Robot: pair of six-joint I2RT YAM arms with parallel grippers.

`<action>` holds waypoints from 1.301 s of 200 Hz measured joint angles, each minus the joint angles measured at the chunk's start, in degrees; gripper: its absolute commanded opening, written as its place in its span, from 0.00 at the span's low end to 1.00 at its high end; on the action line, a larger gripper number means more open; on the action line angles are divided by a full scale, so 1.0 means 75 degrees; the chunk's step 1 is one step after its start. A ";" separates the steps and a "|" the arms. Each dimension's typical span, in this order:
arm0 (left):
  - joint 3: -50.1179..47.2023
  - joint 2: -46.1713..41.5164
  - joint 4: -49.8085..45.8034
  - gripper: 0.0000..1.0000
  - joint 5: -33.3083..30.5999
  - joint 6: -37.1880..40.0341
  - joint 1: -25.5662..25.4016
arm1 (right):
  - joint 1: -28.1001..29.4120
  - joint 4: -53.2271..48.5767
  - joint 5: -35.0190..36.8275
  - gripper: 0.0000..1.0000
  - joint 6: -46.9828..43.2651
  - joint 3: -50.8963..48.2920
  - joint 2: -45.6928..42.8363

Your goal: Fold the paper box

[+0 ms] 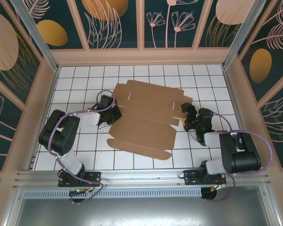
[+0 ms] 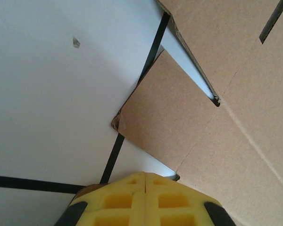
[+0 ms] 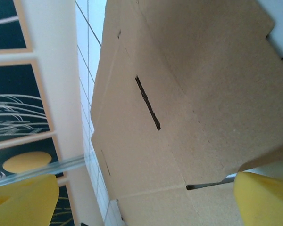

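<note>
Paper box (image 1: 146, 120) is lying flat on the tabletop (image 1: 85, 84), left tool (image 2: 145, 188) sitting pinched together at its edge, right tool (image 1: 187, 115) gaping apart.

The paper box (image 2: 217, 117) is running off the left wrist view's right edge. Just beside the paper box, the left gripper (image 2: 145, 188) is getting cut off.

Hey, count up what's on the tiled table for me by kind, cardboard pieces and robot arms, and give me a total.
cardboard box, unfolded: 1
robot arms: 2, the left arm and the right arm
total: 3
</note>
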 measured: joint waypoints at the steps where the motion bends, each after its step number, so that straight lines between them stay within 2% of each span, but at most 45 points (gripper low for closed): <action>1: 0.0000 0.0003 0.0000 0.00 0.0000 0.0000 0.0000 | -0.0003 0.0023 0.0015 0.91 0.0006 -0.0009 0.0000; 42: 0.0038 0.0044 -0.0023 0.00 -0.0012 0.0000 0.0012 | -0.0076 0.1900 0.0554 0.83 0.0067 -0.0431 0.0475; 48: 0.0050 0.0058 -0.0020 0.00 -0.0012 0.0000 0.0015 | -0.0102 0.2253 0.0560 0.81 0.0090 -0.0449 0.0647; 59: 0.0067 0.0076 -0.0015 0.00 -0.0012 0.0000 0.0015 | -0.0152 0.2836 0.0507 0.71 0.0239 -0.0460 0.0991; 77: 0.0085 0.0090 -0.0009 0.00 -0.0009 -0.0003 0.0026 | -0.0195 0.3241 0.0219 0.70 0.0527 -0.0437 0.1513; 98: 0.0087 0.0090 -0.0009 0.00 -0.0009 -0.0003 0.0029 | -0.0017 0.2562 0.0087 0.73 0.0697 -0.0446 0.1332; 126: 0.0087 0.0090 0.0006 0.00 -0.0006 -0.0032 0.0035 | 0.0452 0.0420 0.0262 0.75 0.0388 -0.0396 -0.0376; 153: 0.0087 0.0090 0.0009 0.00 -0.0003 -0.0035 0.0035 | 0.0472 -0.0673 0.0498 0.75 0.0213 -0.0373 -0.1343; 188: 0.0087 0.0090 0.0009 0.00 -0.0009 -0.0061 0.0035 | 0.0233 -0.1352 0.0539 0.74 0.0399 -0.0140 -0.0714; 260: -0.0009 0.0067 0.0184 0.00 -0.0003 -0.0061 0.0035 | 0.0533 -0.1483 0.0647 0.76 0.0828 0.0752 0.0353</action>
